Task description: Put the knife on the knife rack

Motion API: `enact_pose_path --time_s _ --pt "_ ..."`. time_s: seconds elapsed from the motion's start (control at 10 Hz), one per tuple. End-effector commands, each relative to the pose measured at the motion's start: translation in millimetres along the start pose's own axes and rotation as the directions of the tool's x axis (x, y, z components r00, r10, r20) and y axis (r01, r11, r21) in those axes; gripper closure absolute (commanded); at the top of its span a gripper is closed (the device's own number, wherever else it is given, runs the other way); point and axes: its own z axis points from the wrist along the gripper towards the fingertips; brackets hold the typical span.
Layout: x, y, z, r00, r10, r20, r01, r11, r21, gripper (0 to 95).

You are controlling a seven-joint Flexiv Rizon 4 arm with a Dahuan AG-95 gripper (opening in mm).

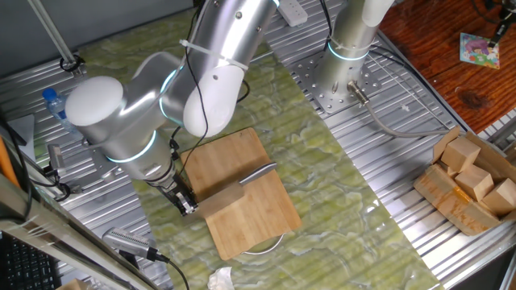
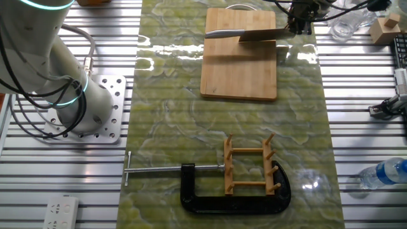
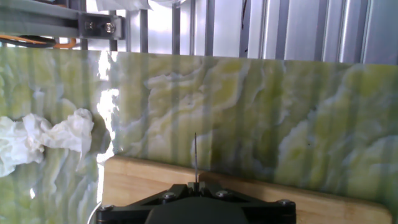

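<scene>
The knife (image 1: 234, 189) is an all-steel cleaver over the bamboo cutting board (image 1: 242, 217). Its shiny handle (image 2: 222, 33) points away from my gripper (image 1: 187, 203). My gripper is shut on the far end of the broad blade (image 2: 264, 35) at the board's edge. In the hand view the blade (image 3: 195, 158) shows edge-on as a thin upright line between my closed jaws, with the board (image 3: 143, 180) below it. The knife rack (image 2: 249, 166), light wood slats on dowels, stands upright in a black clamp (image 2: 210, 202) at the other end of the green mat, far from the knife.
A crumpled white tissue (image 3: 43, 137) lies on the mat beside the board. A water bottle (image 2: 388, 172) stands on the metal table. A cardboard box of wooden blocks (image 1: 472, 181) sits at the right. The arm's base (image 2: 95, 108) stands left of the mat.
</scene>
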Motion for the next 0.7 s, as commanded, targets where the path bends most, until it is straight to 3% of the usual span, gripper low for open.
enact_pose_path --time_s 0.1,0.7 --pt "-1.1 1.3 1.5 1.0 -0.001 0.008 0.001 1.0 0.004 95.0" --pt "-2.9 2.8 0.2 0.999 -0.005 0.05 0.005 1.0 0.012 95.0"
